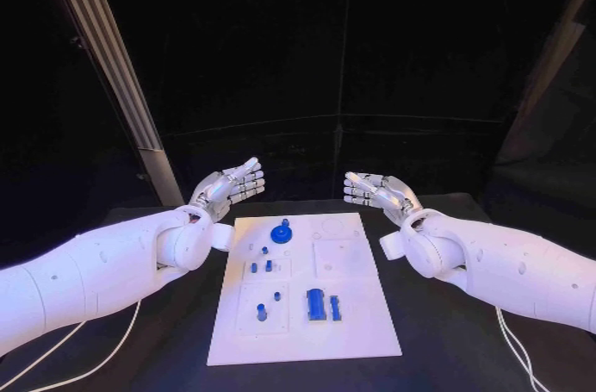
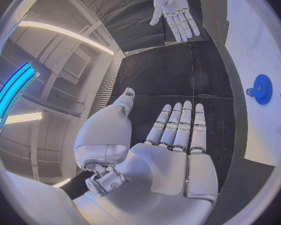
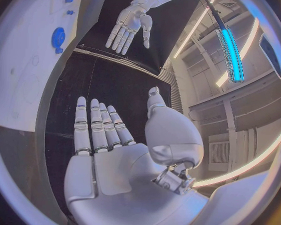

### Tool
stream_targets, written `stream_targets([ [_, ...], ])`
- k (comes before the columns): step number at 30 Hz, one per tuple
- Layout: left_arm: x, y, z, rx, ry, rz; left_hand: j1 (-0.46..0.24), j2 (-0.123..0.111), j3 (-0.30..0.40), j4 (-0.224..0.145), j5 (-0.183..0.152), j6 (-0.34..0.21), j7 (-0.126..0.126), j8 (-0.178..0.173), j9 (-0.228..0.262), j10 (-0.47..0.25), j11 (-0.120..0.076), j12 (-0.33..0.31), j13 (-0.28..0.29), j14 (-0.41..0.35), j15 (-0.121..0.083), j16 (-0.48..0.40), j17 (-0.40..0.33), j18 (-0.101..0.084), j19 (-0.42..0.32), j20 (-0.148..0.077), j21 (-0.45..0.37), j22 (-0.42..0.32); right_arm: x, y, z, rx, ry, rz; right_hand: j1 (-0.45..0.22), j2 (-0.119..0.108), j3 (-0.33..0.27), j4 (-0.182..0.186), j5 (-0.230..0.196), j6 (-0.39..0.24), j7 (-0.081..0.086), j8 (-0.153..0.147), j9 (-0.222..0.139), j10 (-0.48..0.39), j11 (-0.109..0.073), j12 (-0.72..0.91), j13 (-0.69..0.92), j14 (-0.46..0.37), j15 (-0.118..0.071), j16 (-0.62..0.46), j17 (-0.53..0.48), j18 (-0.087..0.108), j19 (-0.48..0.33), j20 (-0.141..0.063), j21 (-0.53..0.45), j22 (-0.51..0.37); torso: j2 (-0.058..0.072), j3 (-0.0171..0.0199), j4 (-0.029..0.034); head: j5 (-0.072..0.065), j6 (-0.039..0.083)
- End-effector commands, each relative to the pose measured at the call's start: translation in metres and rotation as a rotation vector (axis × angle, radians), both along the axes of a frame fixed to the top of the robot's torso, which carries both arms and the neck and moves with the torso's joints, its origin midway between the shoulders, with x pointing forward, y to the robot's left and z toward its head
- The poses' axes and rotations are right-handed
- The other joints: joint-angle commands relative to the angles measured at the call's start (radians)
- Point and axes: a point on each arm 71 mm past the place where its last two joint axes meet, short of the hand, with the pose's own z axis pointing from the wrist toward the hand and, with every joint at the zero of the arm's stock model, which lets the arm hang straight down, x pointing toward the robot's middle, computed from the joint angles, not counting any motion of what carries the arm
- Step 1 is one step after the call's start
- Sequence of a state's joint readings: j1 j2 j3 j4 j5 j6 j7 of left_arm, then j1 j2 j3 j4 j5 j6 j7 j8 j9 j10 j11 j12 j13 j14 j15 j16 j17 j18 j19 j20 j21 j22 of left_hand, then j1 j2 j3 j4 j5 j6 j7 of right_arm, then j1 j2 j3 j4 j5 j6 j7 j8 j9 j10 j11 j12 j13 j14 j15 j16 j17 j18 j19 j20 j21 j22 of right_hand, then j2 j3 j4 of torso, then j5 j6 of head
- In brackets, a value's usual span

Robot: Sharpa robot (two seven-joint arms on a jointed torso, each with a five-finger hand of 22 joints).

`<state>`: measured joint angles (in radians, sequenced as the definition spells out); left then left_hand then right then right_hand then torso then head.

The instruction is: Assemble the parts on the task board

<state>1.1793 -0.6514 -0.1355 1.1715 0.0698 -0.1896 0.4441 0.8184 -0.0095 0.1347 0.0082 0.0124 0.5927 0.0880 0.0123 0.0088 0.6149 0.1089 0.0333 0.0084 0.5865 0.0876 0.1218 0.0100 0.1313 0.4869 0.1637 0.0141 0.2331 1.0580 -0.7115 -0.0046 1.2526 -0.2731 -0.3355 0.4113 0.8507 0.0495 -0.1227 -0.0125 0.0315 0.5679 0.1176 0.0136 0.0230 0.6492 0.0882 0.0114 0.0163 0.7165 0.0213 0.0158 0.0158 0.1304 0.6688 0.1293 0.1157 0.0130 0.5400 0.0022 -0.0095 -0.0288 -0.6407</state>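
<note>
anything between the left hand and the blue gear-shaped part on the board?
Nothing visible. The open left hand hovers beyond the white task board's far-left corner; the round blue gear-shaped part lies exposed near that end, only bare board between.

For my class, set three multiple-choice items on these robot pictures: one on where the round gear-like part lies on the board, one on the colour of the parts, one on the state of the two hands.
1. Where on the task board does the round gear-like part lie?
A. At the end far from the robot
B. At the end nearest the robot
C. Off the board, on the black table

2. What colour are the small parts on the board?
A. Red
B. Blue
C. Yellow

3. What state are the left hand and the right hand in?
A. Both hold a part
B. Only the left holds a part
C. Both are open and hold nothing

Answers: 1 A, the head view shows it near the board's far end, between the hands. 2 B, every piece is blue against the white plate. 3 C, both wrist views show flat palms with straight fingers and nothing in them.
</note>
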Motion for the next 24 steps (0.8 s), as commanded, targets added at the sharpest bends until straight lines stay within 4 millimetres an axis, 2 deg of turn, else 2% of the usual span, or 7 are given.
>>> stream_targets([
  [1,-0.010,-0.002,0.001,0.049,-0.031,0.096,-0.268,0.010,-0.044,-0.008,-0.012,-0.194,-0.088,-0.012,-0.009,-0.201,-0.036,-0.033,-0.008,-0.192,-0.088,-0.040,-0.010,-0.041,-0.159,-0.054,-0.014,-0.077,-0.009,0.004,0.009,0.057,-0.019,-0.133,-0.278,-0.049,0.040,0.012,-0.032,-0.186,-0.038,-0.014,-0.023,-0.212,-0.088,-0.011,-0.016,-0.235,-0.021,-0.016,-0.016,-0.044,-0.219,-0.042,-0.038,-0.013,0.004,-0.0018,0.0078,0.022,0.031],
  [4,-0.023,-0.008,0.001,0.058,-0.037,0.140,-0.324,0.010,-0.053,-0.008,-0.012,-0.234,-0.088,-0.012,-0.009,-0.243,-0.109,-0.033,-0.008,-0.232,-0.088,-0.048,-0.010,-0.050,-0.193,-0.065,-0.014,-0.092,-0.020,0.013,0.015,0.091,-0.014,-0.181,-0.337,-0.049,0.048,0.012,-0.032,-0.225,-0.047,-0.014,-0.023,-0.257,-0.088,-0.011,-0.016,-0.284,-0.021,-0.016,-0.016,-0.044,-0.265,-0.051,-0.116,-0.013,0.004,-0.0022,0.0093,0.028,0.040],
  [5,-0.027,-0.009,0.002,0.061,-0.039,0.154,-0.343,0.010,-0.057,-0.008,-0.012,-0.249,-0.088,-0.012,-0.009,-0.258,-0.109,-0.033,-0.008,-0.246,-0.088,-0.050,-0.010,-0.050,-0.204,-0.069,-0.014,-0.098,-0.024,0.016,0.016,0.100,-0.011,-0.195,-0.357,-0.049,0.050,0.012,-0.032,-0.239,-0.118,-0.014,-0.023,-0.272,-0.088,-0.011,-0.016,-0.301,-0.021,-0.016,-0.016,-0.050,-0.281,-0.054,-0.116,-0.013,0.004,-0.0022,0.0095,0.029,0.041],
  [8,-0.042,-0.015,0.005,0.073,-0.049,0.204,-0.409,0.010,-0.135,-0.008,-0.012,-0.296,-0.088,-0.012,-0.009,-0.308,-0.109,-0.033,-0.008,-0.293,-0.088,-0.122,-0.010,-0.131,-0.244,-0.082,-0.014,-0.117,-0.035,0.022,0.021,0.123,-0.001,-0.236,-0.424,-0.049,0.123,0.012,-0.032,-0.283,-0.118,-0.014,-0.023,-0.324,-0.088,-0.011,-0.016,-0.357,-0.021,-0.016,-0.016,-0.055,-0.333,-0.129,-0.116,-0.013,0.004,-0.0022,0.0095,0.029,0.041],
  [11,-0.053,-0.018,0.009,0.082,-0.056,0.238,-0.450,0.010,-0.135,-0.008,-0.012,-0.326,-0.088,-0.012,-0.009,-0.338,-0.109,-0.033,-0.008,-0.323,-0.088,-0.122,-0.010,-0.131,-0.268,-0.090,-0.014,-0.129,-0.042,0.026,0.024,0.135,0.008,-0.259,-0.467,-0.049,0.123,0.012,-0.032,-0.312,-0.118,-0.014,-0.023,-0.356,-0.088,-0.011,-0.016,-0.393,-0.021,-0.016,-0.016,-0.130,-0.367,-0.129,-0.116,-0.013,0.004,-0.0022,0.0095,0.029,0.041],
  [13,-0.059,-0.019,0.011,0.087,-0.061,0.256,-0.480,0.010,-0.135,-0.008,-0.012,-0.347,-0.088,-0.012,-0.009,-0.361,-0.109,-0.033,-0.008,-0.344,-0.088,-0.122,-0.010,-0.131,-0.286,-0.164,-0.014,-0.137,-0.045,0.028,0.026,0.139,0.012,-0.270,-0.497,-0.049,0.123,0.012,-0.032,-0.332,-0.118,-0.014,-0.023,-0.379,-0.088,-0.011,-0.016,-0.418,-0.021,-0.016,-0.016,-0.130,-0.391,-0.129,-0.116,-0.013,0.004,-0.0022,0.0095,0.029,0.041],
  [24,-0.070,-0.022,0.015,0.097,-0.070,0.292,-0.606,0.010,-0.135,-0.008,-0.012,-0.439,-0.088,-0.012,-0.009,-0.455,-0.109,-0.033,-0.008,-0.435,-0.088,-0.122,-0.010,-0.131,-0.359,-0.164,-0.014,-0.233,-0.048,0.029,0.027,0.143,0.016,-0.278,-0.628,-0.049,0.123,0.012,-0.032,-0.419,-0.118,-0.014,-0.023,-0.480,-0.088,-0.011,-0.016,-0.529,-0.021,-0.016,-0.016,-0.130,-0.494,-0.129,-0.116,-0.013,0.004,-0.0022,0.0095,0.029,0.041],
])
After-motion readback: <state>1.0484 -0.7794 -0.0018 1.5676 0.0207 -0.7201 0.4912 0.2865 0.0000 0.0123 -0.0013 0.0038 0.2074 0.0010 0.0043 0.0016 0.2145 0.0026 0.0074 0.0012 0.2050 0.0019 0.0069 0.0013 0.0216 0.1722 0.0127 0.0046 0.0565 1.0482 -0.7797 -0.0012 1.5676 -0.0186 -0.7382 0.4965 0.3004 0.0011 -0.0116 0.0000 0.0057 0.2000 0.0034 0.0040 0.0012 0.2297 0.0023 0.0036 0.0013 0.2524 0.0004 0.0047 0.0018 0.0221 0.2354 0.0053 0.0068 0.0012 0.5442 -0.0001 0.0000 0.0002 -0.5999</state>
